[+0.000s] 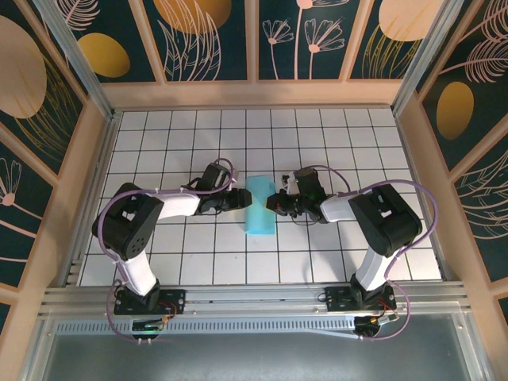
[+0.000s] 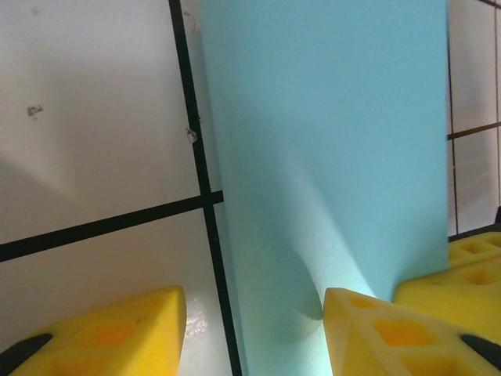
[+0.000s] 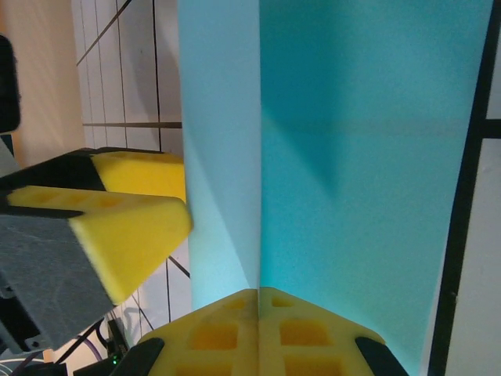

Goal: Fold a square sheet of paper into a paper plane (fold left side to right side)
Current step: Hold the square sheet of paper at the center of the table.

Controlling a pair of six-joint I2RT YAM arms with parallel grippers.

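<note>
top external: thin turquoise-blue square sheet of paper (image 1: 260, 208) lies at 3 o'clock of spread left gripper (image 1: 240, 198); right gripper (image 1: 278, 203) pinches its 3 o'clock edge.

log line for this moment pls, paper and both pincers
paper sheet: folded to narrow strip | left pincer: open, at its left side | right pincer: shut on paper sheet

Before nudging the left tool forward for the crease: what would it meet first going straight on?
The folded turquoise paper sheet, lying right between the left tool's open fingers. Beyond it probably comes the right tool, though depth is unclear.
</note>
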